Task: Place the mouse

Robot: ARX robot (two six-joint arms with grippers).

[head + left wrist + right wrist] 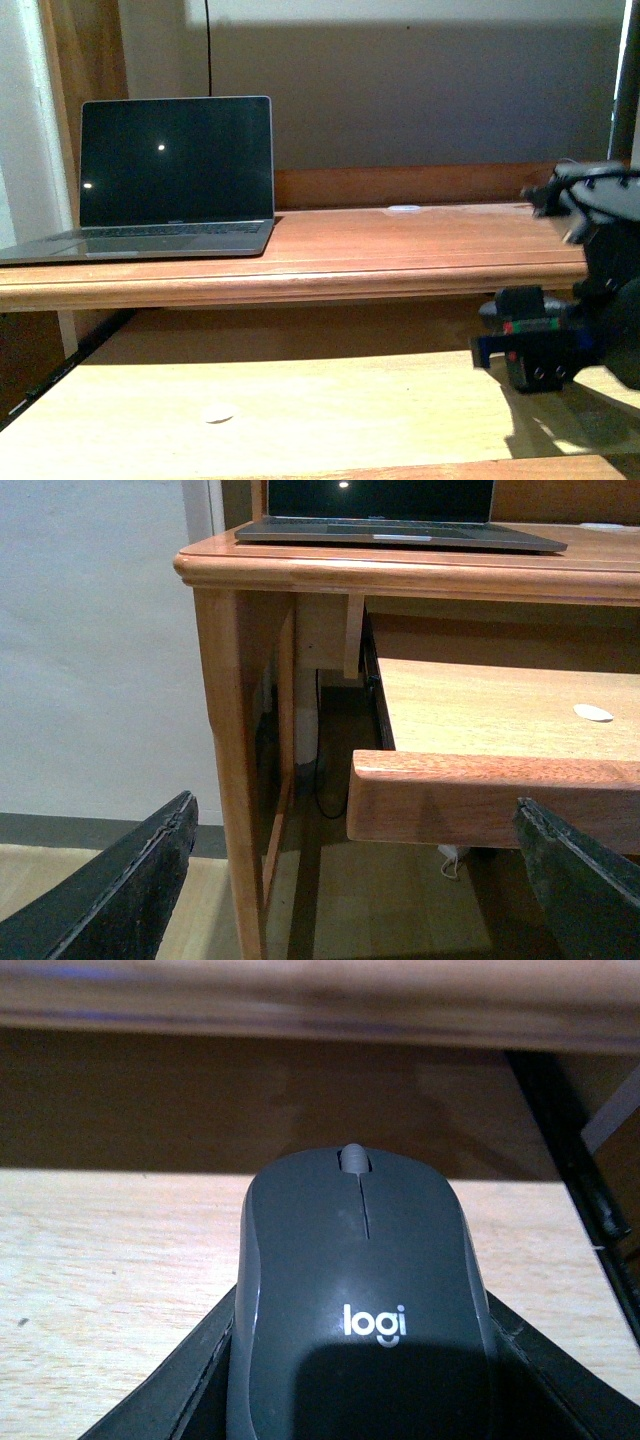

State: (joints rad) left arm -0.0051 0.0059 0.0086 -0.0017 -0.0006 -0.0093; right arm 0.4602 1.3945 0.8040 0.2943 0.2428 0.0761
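Gleaming dark grey mouse (365,1290) — smooth dome, white "logi" logo

This looks like an office or study. A wooden desk (400,250) fills the middle of the front view, an open laptop (175,165) sits at the upper left, and there is a mouse (365,1290) too.
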